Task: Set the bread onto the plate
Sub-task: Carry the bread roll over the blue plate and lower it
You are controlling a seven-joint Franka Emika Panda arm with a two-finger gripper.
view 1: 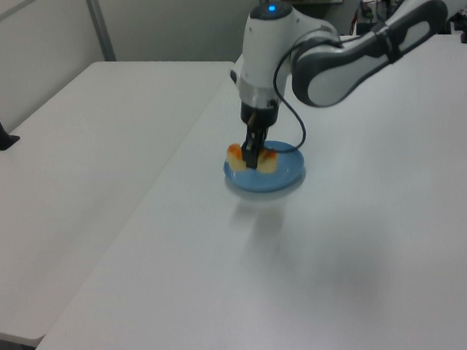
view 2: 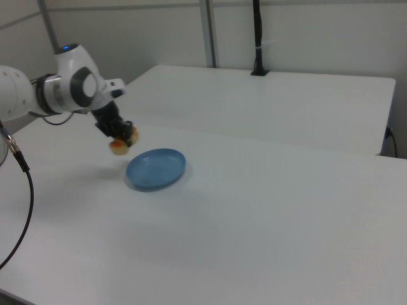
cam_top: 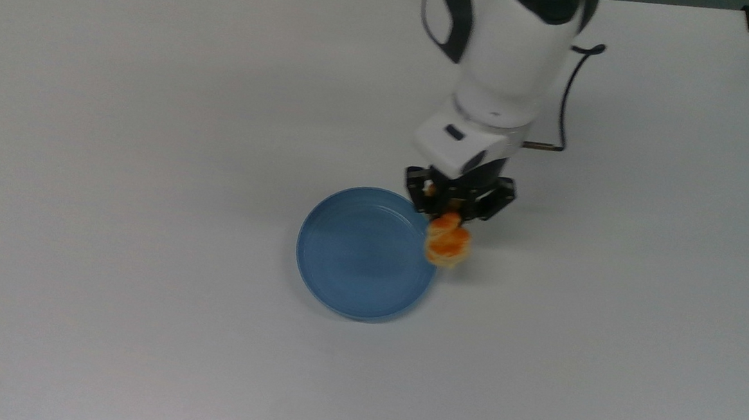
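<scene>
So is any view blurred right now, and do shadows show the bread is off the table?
Top view: arm's upper housing smeared by motion, bread fairly crisp. Left view: soft shadow lies on the table below the bread. Right view: faint shadow beside the plate.
</scene>
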